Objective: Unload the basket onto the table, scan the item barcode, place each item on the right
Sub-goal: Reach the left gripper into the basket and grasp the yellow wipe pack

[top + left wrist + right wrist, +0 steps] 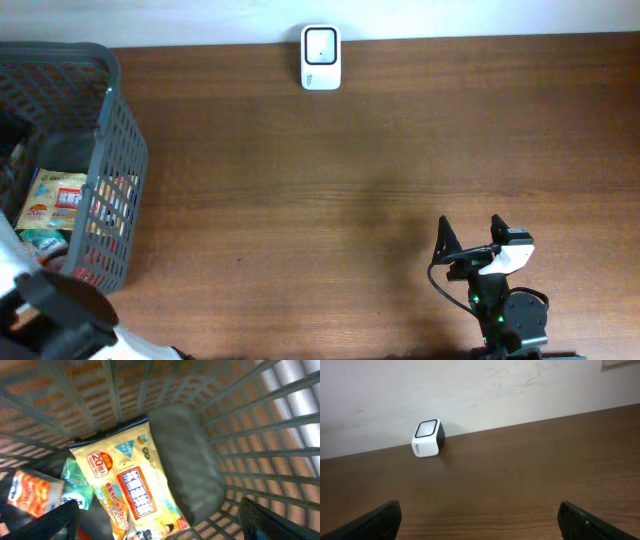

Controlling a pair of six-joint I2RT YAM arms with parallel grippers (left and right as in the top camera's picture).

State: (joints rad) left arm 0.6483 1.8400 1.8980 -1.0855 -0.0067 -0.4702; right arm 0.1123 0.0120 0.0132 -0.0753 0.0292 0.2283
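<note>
The items lie in a grey slatted basket at the table's left edge. A yellow wipes packet with a red label lies face up on the basket floor, also visible from overhead as the yellow packet. My left gripper hangs open above it, nothing between its fingers. The white scanner stands at the table's far edge against the wall. My right gripper is open and empty near the front right, facing the scanner. No barcode shows.
Beside the yellow packet lie a teal packet and an orange-red packet. The basket walls rise close around my left gripper. Brown wooden table stretches between basket, scanner and right arm.
</note>
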